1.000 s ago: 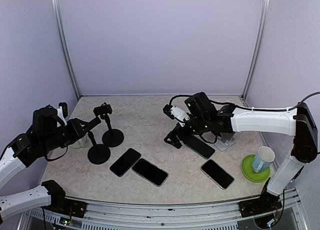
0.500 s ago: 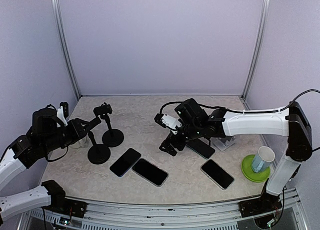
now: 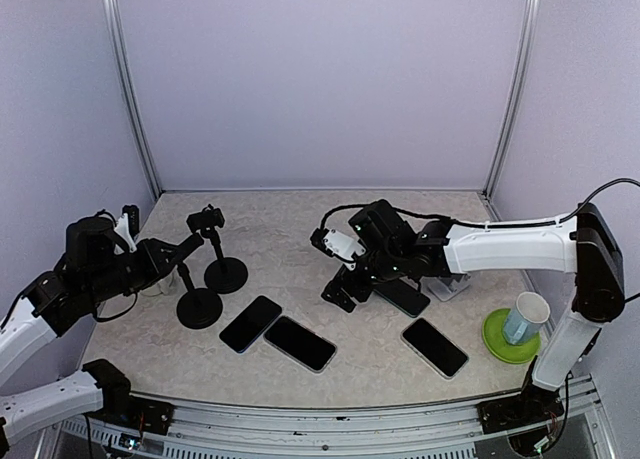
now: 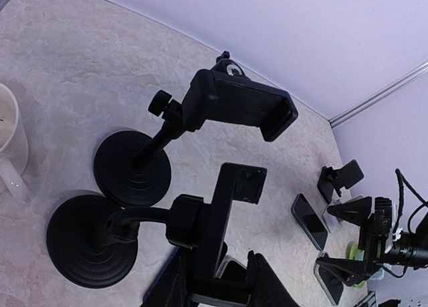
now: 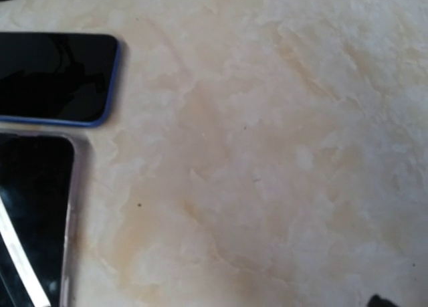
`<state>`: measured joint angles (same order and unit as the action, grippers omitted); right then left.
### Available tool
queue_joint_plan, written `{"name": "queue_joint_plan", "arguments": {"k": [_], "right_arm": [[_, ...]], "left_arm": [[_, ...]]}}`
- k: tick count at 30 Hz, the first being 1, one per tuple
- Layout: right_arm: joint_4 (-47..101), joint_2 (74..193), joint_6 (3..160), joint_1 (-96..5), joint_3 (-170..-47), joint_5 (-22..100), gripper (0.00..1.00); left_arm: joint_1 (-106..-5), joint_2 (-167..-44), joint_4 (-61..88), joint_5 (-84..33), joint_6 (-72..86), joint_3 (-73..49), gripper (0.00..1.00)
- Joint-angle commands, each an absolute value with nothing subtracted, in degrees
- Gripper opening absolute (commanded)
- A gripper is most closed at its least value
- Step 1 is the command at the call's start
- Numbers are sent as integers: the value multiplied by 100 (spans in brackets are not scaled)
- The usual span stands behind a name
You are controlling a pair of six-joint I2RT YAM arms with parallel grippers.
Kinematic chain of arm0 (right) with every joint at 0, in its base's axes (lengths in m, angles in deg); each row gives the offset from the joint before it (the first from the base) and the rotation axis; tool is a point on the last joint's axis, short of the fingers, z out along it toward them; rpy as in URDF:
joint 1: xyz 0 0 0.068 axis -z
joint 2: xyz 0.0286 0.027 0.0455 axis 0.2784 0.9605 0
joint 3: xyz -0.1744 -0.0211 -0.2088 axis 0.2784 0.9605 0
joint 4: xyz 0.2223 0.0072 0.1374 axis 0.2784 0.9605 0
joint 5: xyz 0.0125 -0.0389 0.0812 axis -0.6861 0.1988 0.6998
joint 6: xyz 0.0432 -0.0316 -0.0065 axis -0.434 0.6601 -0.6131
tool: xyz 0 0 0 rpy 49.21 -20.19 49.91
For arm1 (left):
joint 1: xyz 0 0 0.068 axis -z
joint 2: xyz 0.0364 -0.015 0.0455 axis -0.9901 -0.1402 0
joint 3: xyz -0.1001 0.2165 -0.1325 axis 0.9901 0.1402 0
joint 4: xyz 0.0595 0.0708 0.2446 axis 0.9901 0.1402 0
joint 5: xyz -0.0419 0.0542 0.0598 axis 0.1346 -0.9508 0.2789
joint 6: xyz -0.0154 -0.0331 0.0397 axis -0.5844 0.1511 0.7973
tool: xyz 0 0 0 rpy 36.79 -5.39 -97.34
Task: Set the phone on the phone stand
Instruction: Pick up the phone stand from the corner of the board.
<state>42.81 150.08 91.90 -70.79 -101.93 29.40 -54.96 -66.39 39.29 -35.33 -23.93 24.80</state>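
Well, the job has barely begun: no phone is on a stand yet. All four phones lie flat on the surface (image 3: 300, 224).

The R pincer (image 3: 333, 271) is spread wide & holds nothing. It hangs low over bare surface. The third phone (image 3: 400, 296) is just beside it on its right. The fourth phone (image 3: 434, 347) is further right & closer to the arm bases. The first phone (image 3: 250, 323) & second phone (image 3: 300, 343) lie side by side between the two pincers, nearer the R one. The R wrist view shows mostly bare surface w/ two phones at the edge, so I think this pincer is not lined up over a phone yet.

The L pincer (image 3: 178, 249) is right by the two black stands. The near black stand (image 3: 198, 307) has its holder between the pincer's fingers (image 4: 264, 287). They look partly closed, but I can't tell if they squeeze it. The far black stand (image 3: 225, 275) is just past that. A small grey stand (image 3: 452, 284) sits to the right of the R pincer, past the third phone.

Left to do, I'd say almost all of it: grab a phone, lift it, carry it to a stand & set it in.
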Motion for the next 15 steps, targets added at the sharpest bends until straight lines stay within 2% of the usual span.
{"name": "queue_joint_plan", "arguments": {"k": [1,8,15], "right_arm": [[4178,14903,9237,-7140,-10069,2786,100],[4147,14912,9256,-7136,-10071,2734,100],[4134,14793,9256,-7140,-10005,2574,100]], "left_arm": [[-5546,-6497,3977,-3554,-2449,2513,23],[-5549,-6344,3994,-3559,-2427,2488,12],[-5544,-6285,3937,-3321,-2246,2372,6]]}}
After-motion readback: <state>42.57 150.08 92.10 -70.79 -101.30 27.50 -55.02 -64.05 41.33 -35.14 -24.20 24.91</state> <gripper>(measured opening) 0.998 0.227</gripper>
